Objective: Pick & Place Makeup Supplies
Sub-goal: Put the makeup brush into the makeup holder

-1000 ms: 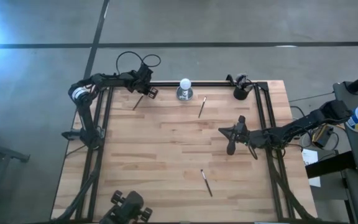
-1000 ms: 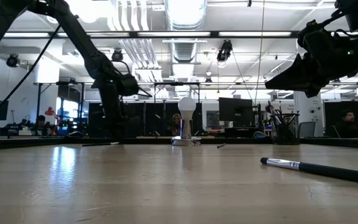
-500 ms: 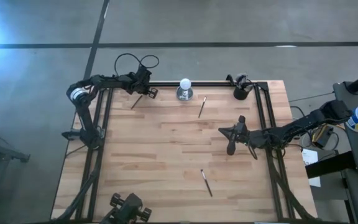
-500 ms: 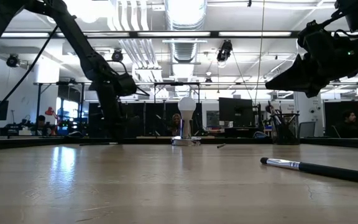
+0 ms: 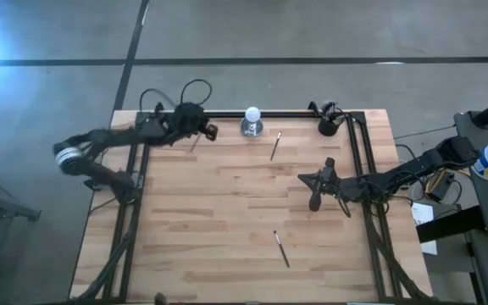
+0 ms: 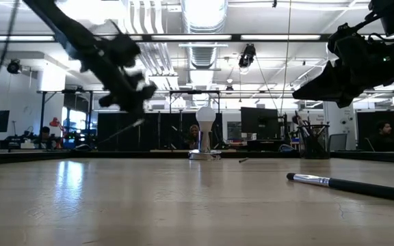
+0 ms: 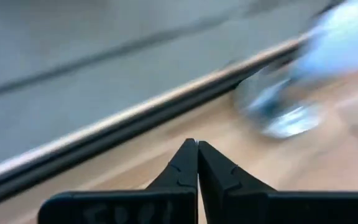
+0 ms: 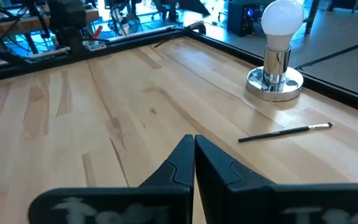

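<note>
Trouble could come if the left tool [image 5: 203, 132], clenched at the worktop's [image 5: 227, 212] far edge, drops the thin brush [image 5: 195, 144] slanting beneath it while swinging fast.

Low view: wooden table [image 6: 149, 205] fills the lower half; makeup brush [image 6: 351, 185] lies at lower right, bristle tip pointing left. Second small stick [image 6: 243, 160] lies far back near centre, just right of the white ball on a silver base [image 6: 204, 134]. Left arm [image 6: 108, 58] blurred at upper left, thin stick [image 6: 122, 132] slanting down from its gripper. Right arm [image 6: 361, 51] hangs at upper right. Dark cup [image 6: 315, 147] of sticks at far right
</note>
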{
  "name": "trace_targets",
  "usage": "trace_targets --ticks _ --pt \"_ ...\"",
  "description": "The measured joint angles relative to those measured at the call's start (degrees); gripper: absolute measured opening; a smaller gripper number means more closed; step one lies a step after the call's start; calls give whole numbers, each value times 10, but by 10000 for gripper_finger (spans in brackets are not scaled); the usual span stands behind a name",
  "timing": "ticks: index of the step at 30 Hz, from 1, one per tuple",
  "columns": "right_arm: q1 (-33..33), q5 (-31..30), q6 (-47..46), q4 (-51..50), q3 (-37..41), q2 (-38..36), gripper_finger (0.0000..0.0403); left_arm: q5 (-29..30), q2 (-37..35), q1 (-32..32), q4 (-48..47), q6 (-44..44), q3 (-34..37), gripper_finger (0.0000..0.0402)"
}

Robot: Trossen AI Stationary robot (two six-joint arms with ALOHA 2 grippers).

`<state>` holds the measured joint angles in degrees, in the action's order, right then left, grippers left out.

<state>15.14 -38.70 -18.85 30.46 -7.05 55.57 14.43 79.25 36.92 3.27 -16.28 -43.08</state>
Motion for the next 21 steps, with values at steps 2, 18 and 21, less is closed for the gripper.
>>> trace_targets --ticks 2,18,21 --pt "0 0 0 0 0 0 8 -1 -40 -43 66 -6 42 0" --pt "0 48 9 42 0 1 8 47 58 -352 603 0 184 0" --pt "0 84 19 84 0 3 8 4 140 -360 706 16 149 0"
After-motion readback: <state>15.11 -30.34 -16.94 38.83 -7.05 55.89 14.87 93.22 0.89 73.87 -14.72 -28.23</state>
